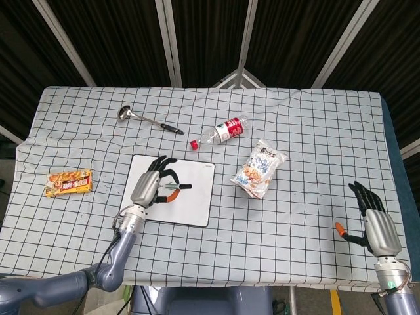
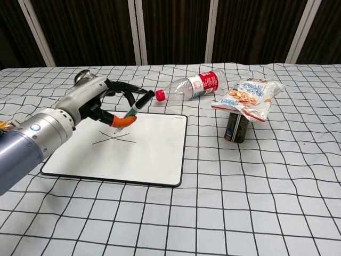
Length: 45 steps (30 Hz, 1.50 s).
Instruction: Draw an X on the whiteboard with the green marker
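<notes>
The whiteboard (image 1: 195, 205) lies flat at the table's front left; in the chest view the whiteboard (image 2: 152, 152) shows a thin X mark (image 2: 113, 138) on its left half. My left hand (image 1: 151, 187) hovers over the board and pinches the green marker (image 1: 173, 191). From the chest, the left hand (image 2: 93, 102) holds the marker (image 2: 134, 110) tilted, cap up to the right, tip down beside the X. Whether the tip touches the board I cannot tell. My right hand (image 1: 375, 224) hovers over the table's front right edge, fingers spread, holding nothing.
A ladle (image 1: 141, 118) lies behind the board. A plastic bottle (image 1: 220, 131) lies on its side to the board's back right. A snack bag (image 1: 260, 168) rests on a dark can (image 2: 235, 127). An orange snack packet (image 1: 68, 182) sits at the far left.
</notes>
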{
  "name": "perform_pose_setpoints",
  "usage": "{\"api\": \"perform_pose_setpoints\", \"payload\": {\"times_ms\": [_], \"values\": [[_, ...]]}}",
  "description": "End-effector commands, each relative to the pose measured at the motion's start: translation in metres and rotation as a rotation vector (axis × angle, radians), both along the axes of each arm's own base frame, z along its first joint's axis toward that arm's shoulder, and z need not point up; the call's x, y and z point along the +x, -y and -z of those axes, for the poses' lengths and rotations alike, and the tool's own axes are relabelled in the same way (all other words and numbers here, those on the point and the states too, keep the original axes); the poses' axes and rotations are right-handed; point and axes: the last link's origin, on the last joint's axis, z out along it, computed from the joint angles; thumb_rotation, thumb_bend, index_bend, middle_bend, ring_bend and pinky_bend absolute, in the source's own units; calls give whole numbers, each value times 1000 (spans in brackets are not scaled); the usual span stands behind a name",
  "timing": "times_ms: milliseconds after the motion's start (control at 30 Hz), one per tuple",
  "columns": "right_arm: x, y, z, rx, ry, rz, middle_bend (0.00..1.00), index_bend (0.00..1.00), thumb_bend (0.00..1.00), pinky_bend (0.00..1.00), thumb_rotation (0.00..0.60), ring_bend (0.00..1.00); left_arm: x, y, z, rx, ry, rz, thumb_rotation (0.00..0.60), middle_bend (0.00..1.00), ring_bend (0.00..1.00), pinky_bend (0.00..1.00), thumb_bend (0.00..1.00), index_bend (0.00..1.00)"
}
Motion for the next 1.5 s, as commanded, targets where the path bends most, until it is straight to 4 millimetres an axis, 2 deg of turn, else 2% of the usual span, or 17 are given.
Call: {"api": "perform_pose_setpoints", "payload": {"times_ms": [33, 467, 1000, 1300, 1500], "values": [[0, 0, 1, 3, 3, 1, 0, 0, 313, 0, 600, 0, 4, -2, 8, -6, -10, 6, 600, 145, 0, 0, 533, 724], [1, 1, 1, 4, 7, 2, 0, 0, 312, 0, 600, 0, 21, -8, 24, -7, 13, 26, 600, 145, 0, 0, 533, 724], [1, 1, 1, 4, 8, 3, 0, 0, 312, 0, 600, 0, 19, -8, 32, -10, 6, 24, 600, 148, 0, 0, 533, 727], [1, 1, 1, 4, 10, 3, 0, 0, 312, 0, 600, 0, 14, -7, 31, -6, 5, 15, 600, 148, 0, 0, 533, 727], [1, 1, 1, 5, 8, 1, 0, 0, 312, 0, 600, 0, 30, -6, 21, 23, 138, 56, 600, 148, 0, 0, 531, 727]]}}
